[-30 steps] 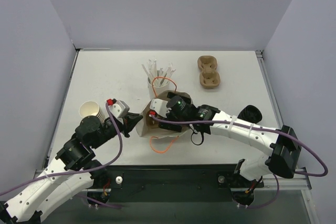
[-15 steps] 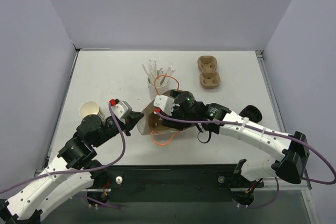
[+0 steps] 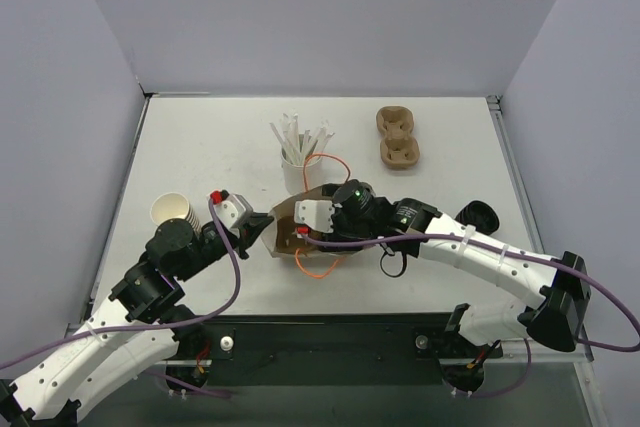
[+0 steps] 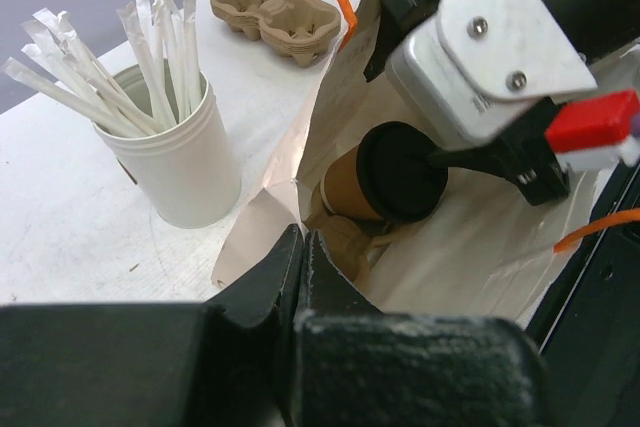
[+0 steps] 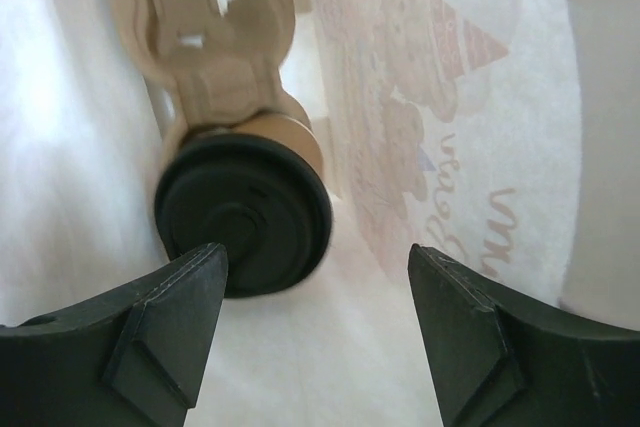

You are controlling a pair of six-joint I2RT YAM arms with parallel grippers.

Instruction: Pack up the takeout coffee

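Note:
The takeout coffee (image 4: 395, 175), a brown paper cup with a black lid (image 5: 245, 212), lies inside a paper bag (image 4: 480, 247) that stands upright mid-table (image 3: 285, 215). A moulded cardboard carrier (image 5: 215, 37) sits behind the cup in the bag. My left gripper (image 4: 303, 239) is shut on the bag's left mouth edge and holds it (image 3: 268, 231). The right gripper (image 5: 318, 259) reaches into the bag mouth with its jaws open. Its left fingertip (image 5: 190, 282) is level with the lid's rim. Nothing is between its fingers.
A white jar of wrapped straws (image 3: 300, 157) stands just behind the bag. A two-cup cardboard carrier (image 3: 398, 137) lies at the back right. A stack of lidless paper cups (image 3: 170, 211) is at the left. Black lids (image 3: 478, 217) sit at the right. One orange bag handle is in front, the other stands up at the back.
The right gripper's jaws have narrowed somewhat and the arm has shifted a little right. The bag's mouth has shifted a little right. The left gripper has kept its hold.

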